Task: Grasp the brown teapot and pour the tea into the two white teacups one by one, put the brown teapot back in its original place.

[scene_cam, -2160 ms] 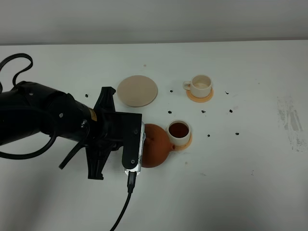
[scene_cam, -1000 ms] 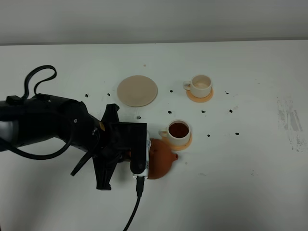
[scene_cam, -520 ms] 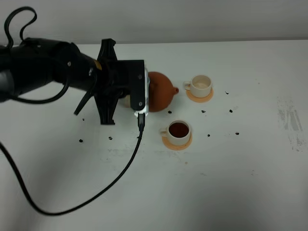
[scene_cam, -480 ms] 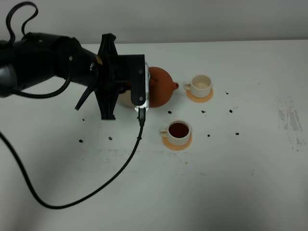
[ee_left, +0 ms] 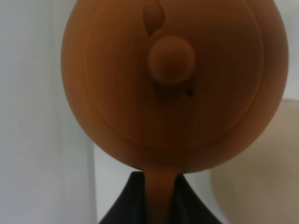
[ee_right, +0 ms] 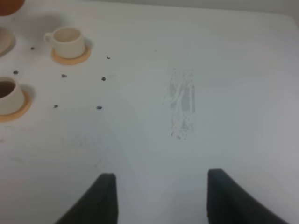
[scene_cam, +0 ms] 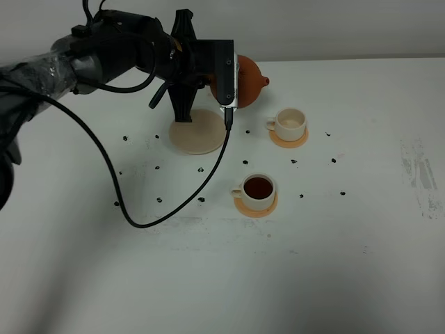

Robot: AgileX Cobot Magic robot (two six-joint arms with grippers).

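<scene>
**A:** How did things lie, nearest first?

**B:** The right gripper (ee_right: 161, 176) hung over the bare near-right table (scene_cam: 361, 264), its jaws apart and holding nothing. Next came the nearer white teacup (scene_cam: 258, 188), dark with tea. Behind it stood the farther white teacup (scene_cam: 290, 122), pale inside and apparently unfilled. To its left lay the beige disc (scene_cam: 198, 132), uncovered. Farthest back, the brown teapot (scene_cam: 249, 78) hung in the air over the table's far side, its spout (scene_cam: 265, 81) pointing right.

**A:** And the hold on it?

**B:** The left gripper (ee_left: 158, 198) was clamped tight on the loop handle (ee_left: 159, 184).

**A:** How would the pot handle?

**B:** It looked like rigid, brittle clay, probably weighty with tea that shifts as it tips. The handle seemed the only sound place to grip. The lid knob (ee_left: 171, 59) suggested a loose lid that might slide in a steep pour.

**A:** What had changed?

**B:** Half a second earlier the pot hung lower, over part of the disc, with its spout almost at the farther cup. Now it was higher and farther back. The nearer cup was just as full.
</scene>
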